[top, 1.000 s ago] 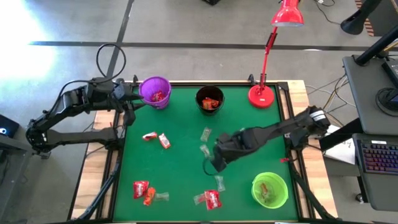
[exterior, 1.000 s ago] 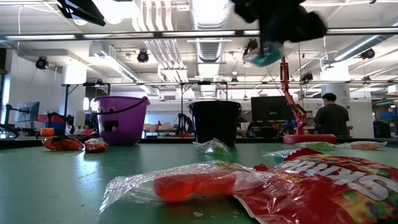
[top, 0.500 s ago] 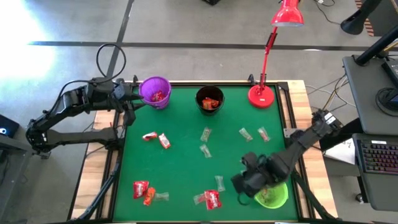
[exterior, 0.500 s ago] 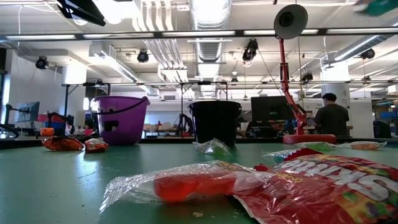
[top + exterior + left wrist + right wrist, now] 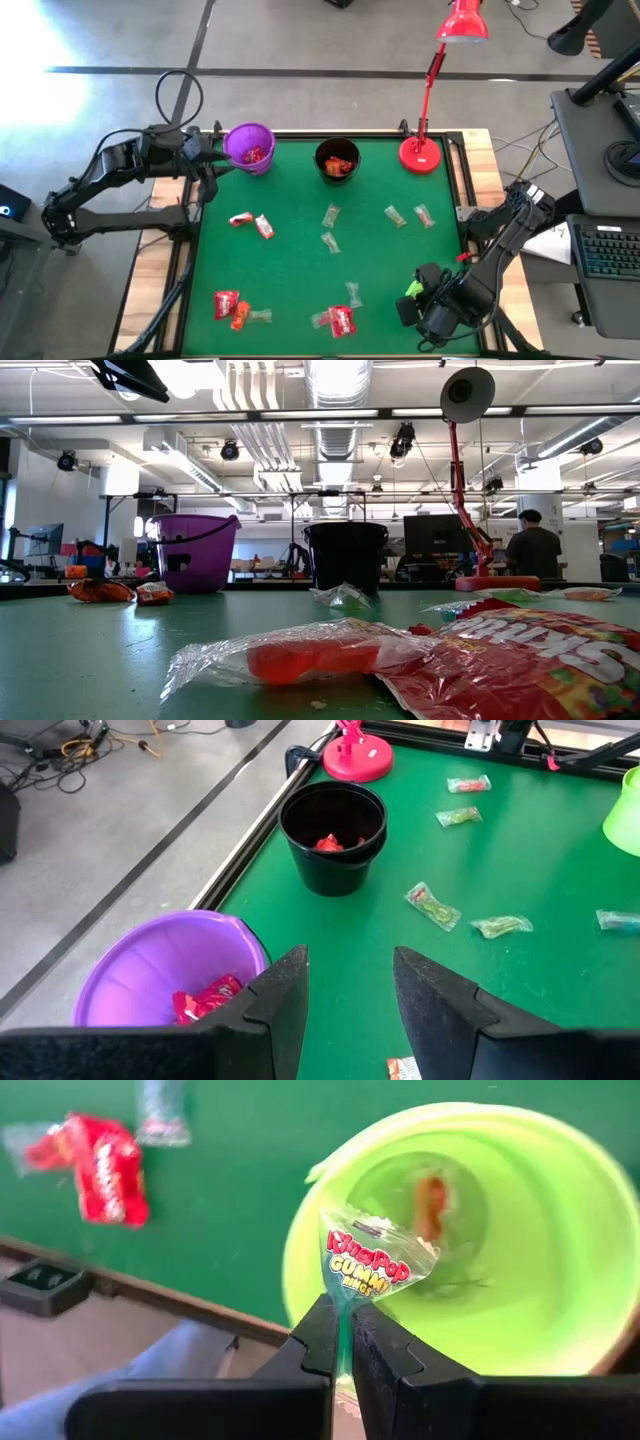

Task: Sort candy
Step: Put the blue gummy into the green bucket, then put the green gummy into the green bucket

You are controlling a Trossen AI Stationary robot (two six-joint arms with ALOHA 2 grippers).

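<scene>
High view: the right gripper (image 5: 432,318) sits over the green cup (image 5: 413,290) at the table's near right corner, while the left gripper (image 5: 212,152) waits beside the purple cup (image 5: 249,147) at the far left; loose candy (image 5: 264,227) lies scattered across the green table (image 5: 300,265). Low view: wrapped sweets lie nearest the camera. Left wrist view: its fingers (image 5: 278,995) stand apart, grasping nothing. Right wrist view: the fingers pinch a clear gummy wrapper (image 5: 373,1265) (red and yellow print) above the green cup's mouth.

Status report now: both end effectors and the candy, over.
Right end effector shut on gummy candy packet, above green cup. Left end effector open, waiting beside purple cup. Nothing blocking.
</scene>
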